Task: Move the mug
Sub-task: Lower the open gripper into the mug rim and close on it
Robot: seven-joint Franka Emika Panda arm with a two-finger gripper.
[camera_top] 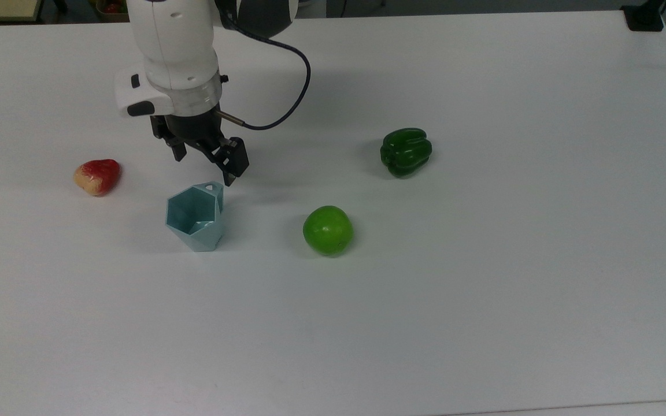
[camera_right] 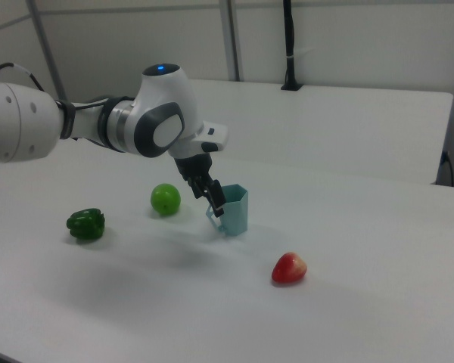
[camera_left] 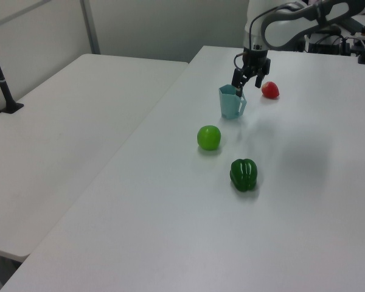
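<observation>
Your gripper [camera_top: 203, 164] is hovering with its fingers apart and empty, just above and beside the handle side of the mug [camera_top: 195, 216]. In the top view the mug is lying just below the fingers, toward the bottom of the frame, standing upright on the tabletop [camera_top: 483, 289] with its looped handle tab facing the gripper. In the right view the fingers [camera_right: 214, 198] are sitting a little above the rim by the mug's [camera_right: 234, 209] handle side, so the coming move is looking like a short drop onto the rim or handle.

Nothing is blocking that path. The strawberry [camera_top: 97, 176] is lying well apart on the top view's left, the apple [camera_top: 328, 230] is sitting near on the top view's right, and the pepper [camera_top: 405, 151] is farther off beyond it. You are risking a tip if one finger nudges the faceted wall before closing.
</observation>
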